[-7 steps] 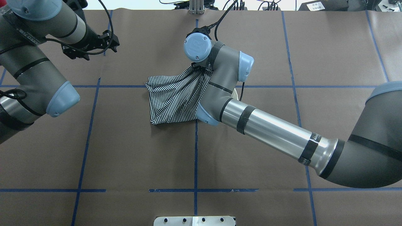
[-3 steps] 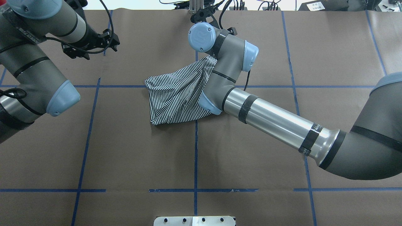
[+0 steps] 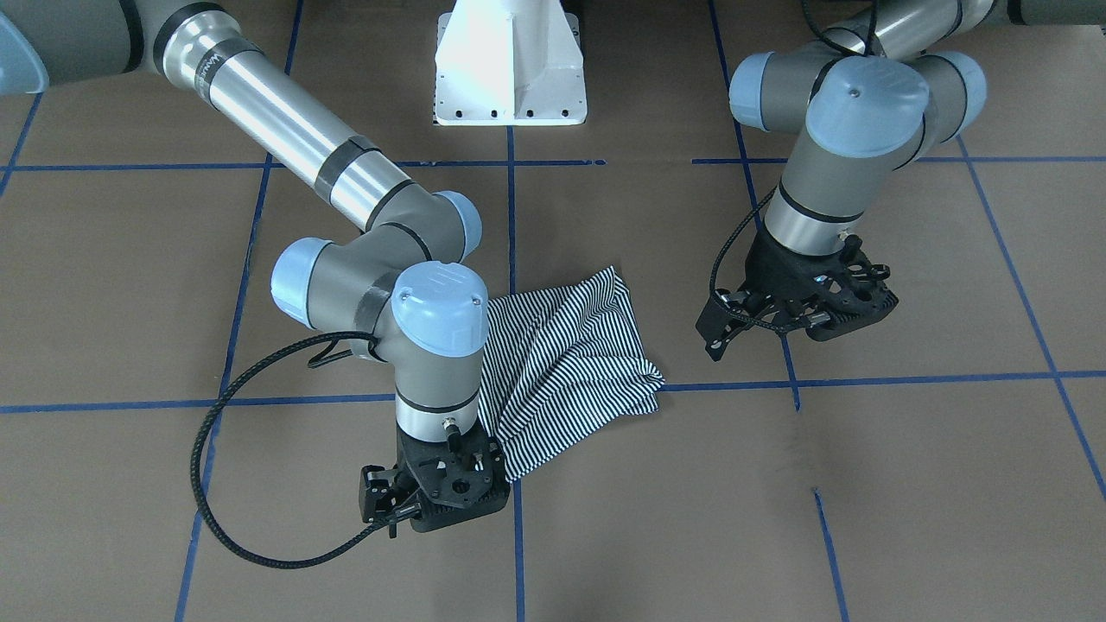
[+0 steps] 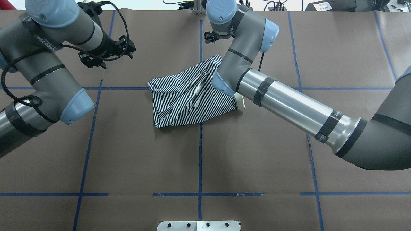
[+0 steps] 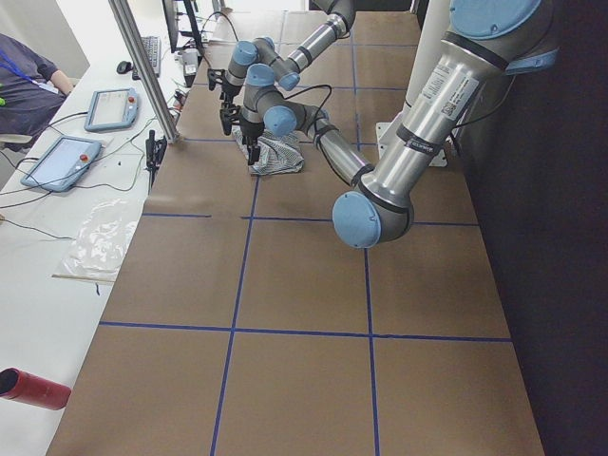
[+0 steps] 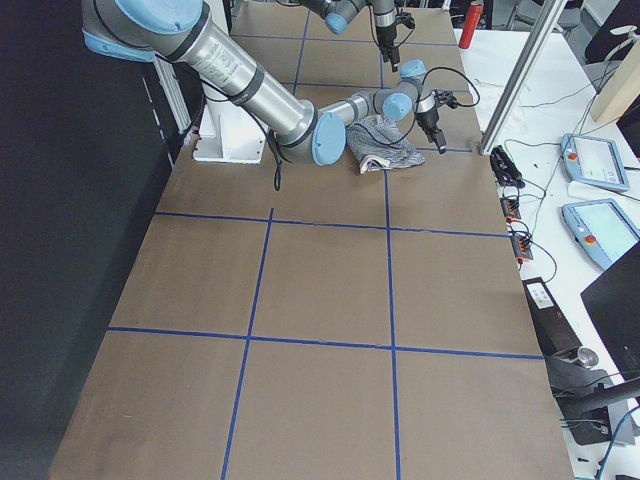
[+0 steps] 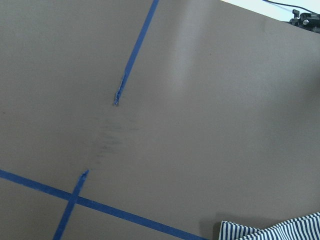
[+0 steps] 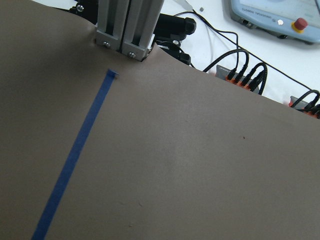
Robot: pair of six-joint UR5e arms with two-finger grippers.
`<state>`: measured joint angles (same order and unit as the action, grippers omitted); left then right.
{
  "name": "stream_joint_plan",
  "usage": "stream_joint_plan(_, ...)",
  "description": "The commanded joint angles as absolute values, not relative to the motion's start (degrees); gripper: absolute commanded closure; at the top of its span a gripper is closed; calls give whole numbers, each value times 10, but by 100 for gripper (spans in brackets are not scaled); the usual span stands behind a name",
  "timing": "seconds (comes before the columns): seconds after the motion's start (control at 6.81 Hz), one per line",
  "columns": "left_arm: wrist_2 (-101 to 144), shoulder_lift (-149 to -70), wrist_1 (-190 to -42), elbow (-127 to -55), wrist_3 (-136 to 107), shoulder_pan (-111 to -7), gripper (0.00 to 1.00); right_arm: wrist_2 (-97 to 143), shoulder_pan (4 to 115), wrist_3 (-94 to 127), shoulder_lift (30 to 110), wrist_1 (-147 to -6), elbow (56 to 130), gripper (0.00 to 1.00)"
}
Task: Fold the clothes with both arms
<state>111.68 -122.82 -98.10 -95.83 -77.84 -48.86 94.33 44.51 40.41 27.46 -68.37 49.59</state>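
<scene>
The striped polo shirt lies as a folded bundle on the brown table, also seen as the shirt. A bit of cream collar peeks out under the right forearm. My right gripper hangs just past the shirt's far corner, open, with no cloth in it. Its wrist view shows only bare table and the far edge. My left gripper hovers open and holds nothing, well to the left of the shirt, and appears again as the left gripper. A striped edge of the shirt shows in the left wrist view.
Blue tape lines grid the table. The white pedestal base stands at the robot's side. An aluminium post and cables sit at the far edge. Pendants and a seated person are beyond it.
The right gripper rose from the shirt's far corner and moved toward the far edge, still open. That corner now lies flat. The left arm shifted slightly right.
</scene>
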Motion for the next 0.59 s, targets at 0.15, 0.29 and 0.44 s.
stream_joint_plan(0.15,1097,-1292,-1108,-797,-889,-432,4,1113,508,388,301,-743,562,0)
stream_joint_plan(0.29,1079,-1292,-1108,-795,-889,-419,14,1163,530,388,347,-756,613,0)
stream_joint_plan(0.44,1078,-1290,-1108,-794,-889,-416,29,1165,533,387,374,-772,653,0)
